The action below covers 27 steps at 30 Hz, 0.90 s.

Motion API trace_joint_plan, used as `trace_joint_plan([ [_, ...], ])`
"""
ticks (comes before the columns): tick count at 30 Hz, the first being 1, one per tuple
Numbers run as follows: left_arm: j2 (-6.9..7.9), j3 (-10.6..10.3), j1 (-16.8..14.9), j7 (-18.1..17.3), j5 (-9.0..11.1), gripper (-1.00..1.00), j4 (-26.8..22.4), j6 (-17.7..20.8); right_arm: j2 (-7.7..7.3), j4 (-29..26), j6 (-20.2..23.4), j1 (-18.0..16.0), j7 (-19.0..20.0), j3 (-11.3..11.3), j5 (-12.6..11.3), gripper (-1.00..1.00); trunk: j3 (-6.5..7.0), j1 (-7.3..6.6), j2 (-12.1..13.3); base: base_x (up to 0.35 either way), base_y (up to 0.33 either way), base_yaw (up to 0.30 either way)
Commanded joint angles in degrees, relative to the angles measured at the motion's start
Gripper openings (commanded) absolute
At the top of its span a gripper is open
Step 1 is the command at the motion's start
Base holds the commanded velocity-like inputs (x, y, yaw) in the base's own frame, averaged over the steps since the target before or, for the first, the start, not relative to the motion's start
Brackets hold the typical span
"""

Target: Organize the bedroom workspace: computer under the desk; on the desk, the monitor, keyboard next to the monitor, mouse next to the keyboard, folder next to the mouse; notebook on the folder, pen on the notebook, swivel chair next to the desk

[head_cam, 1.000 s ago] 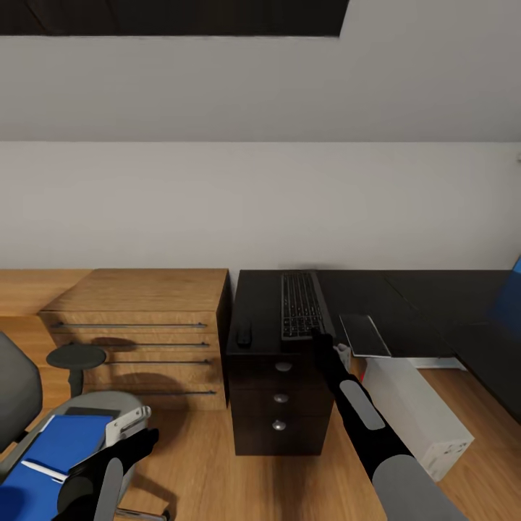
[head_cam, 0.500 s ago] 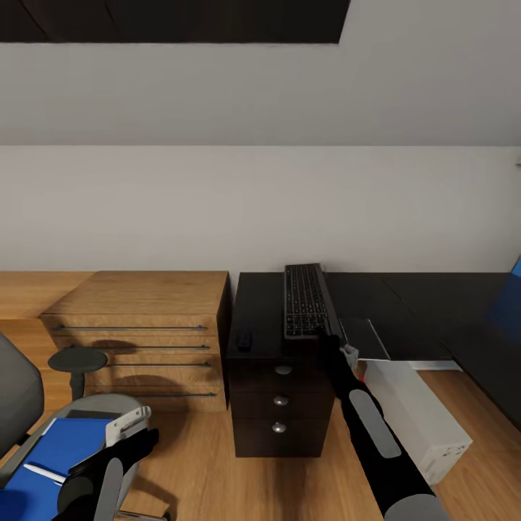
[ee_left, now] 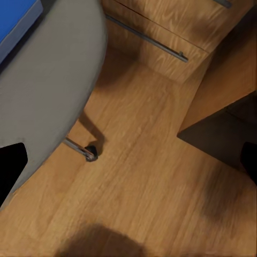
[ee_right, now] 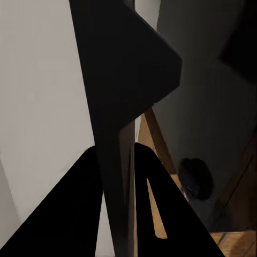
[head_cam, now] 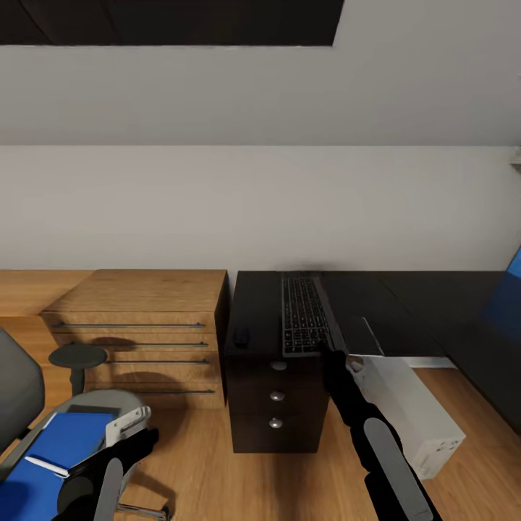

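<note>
My right end effector point(head_cam: 334, 353) is pinched on the near edge of the keyboard point(head_cam: 303, 314), in the lower middle of the head view — in the right wrist view both fingers point(ee_right: 155, 214) press against the thin black slab. The keyboard is held lengthwise just above the surface point(head_cam: 257, 311), with the mouse point(head_cam: 241, 335) just to its left. The computer point(head_cam: 412, 412) stands lower right. My left end effector point(head_cam: 134, 434) hangs spread at lower left, beside the folder point(head_cam: 61, 441) on the swivel chair point(ee_left: 51, 85).
</note>
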Motion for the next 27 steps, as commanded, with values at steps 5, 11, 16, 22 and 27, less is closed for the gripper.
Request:
trace_joint_plan([
  [5,-0.04,0.07,-0.04,0.44,0.61,1.0,-0.08,0.21,-0.18,-1.47,0.52,0.2,-1.64,0.22,-0.26,-1.0,-0.05,-0.03,-0.04,-0.246,-0.195,0.0],
  [11,-0.04,0.07,-0.04,0.39,0.61,1.0,-0.04,0.21,-2.41,-2.35,0.67,0.35,-1.78,0.46,-0.39,-1.0,-0.05,-0.03,-0.04,-0.26,-0.206,0.0],
  [16,-0.04,0.05,-0.04,0.46,0.61,1.0,0.01,0.2,-2.78,-3.01,0.6,0.38,-1.73,0.53,-0.31,-1.0,-0.05,-0.03,-0.04,-0.263,-0.208,0.0],
  [22,-0.04,0.07,-0.04,0.38,0.61,1.0,0.01,0.21,-2.54,-3.15,0.63,0.38,-1.78,0.6,-0.53,-1.0,-0.05,-0.03,-0.04,-0.271,-0.202,0.0],
  [27,-0.04,0.07,-0.04,0.38,0.61,1.0,0.01,0.16,-2.52,-3.17,0.69,0.38,-1.86,0.63,-0.63,-1.0,-0.05,-0.03,-0.04,-0.289,-0.184,0.0],
])
